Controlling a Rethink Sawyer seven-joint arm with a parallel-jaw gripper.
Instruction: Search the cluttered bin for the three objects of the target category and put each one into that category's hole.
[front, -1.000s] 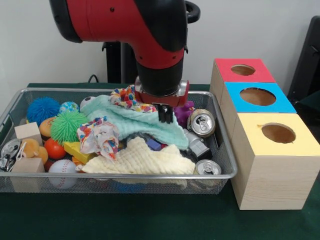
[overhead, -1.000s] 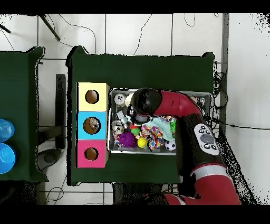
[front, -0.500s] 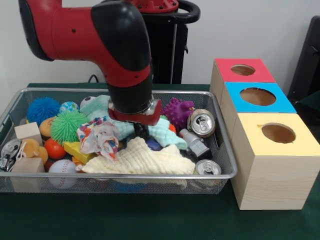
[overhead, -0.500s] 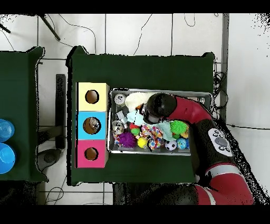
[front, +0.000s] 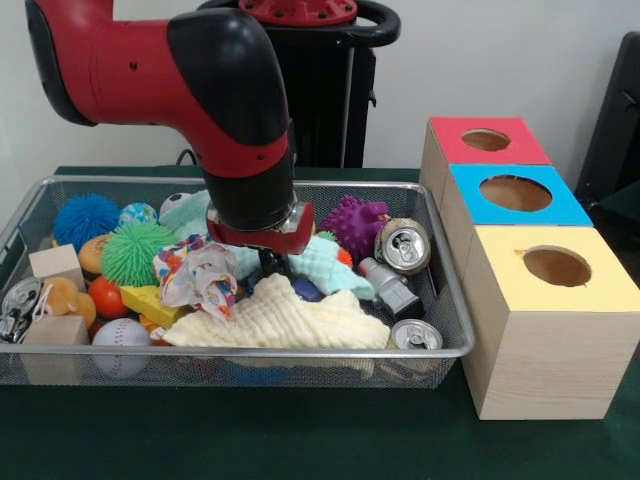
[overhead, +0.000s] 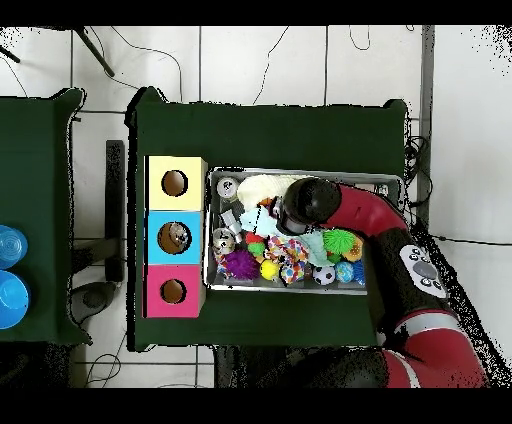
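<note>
Since the earlier frame our arm slid slightly toward the green spiky ball. We cannot tell the state of the gripper; it dips into the mint cloth beside the cream cloth. We should pinch one layer only.

We see a plain pale wall behind a table draped in dark green cloth. From above, the floor is white tile with dark joints, with thin cables trailing across it. A second green-covered table stands to one side, bearing two blue round containers.
</note>
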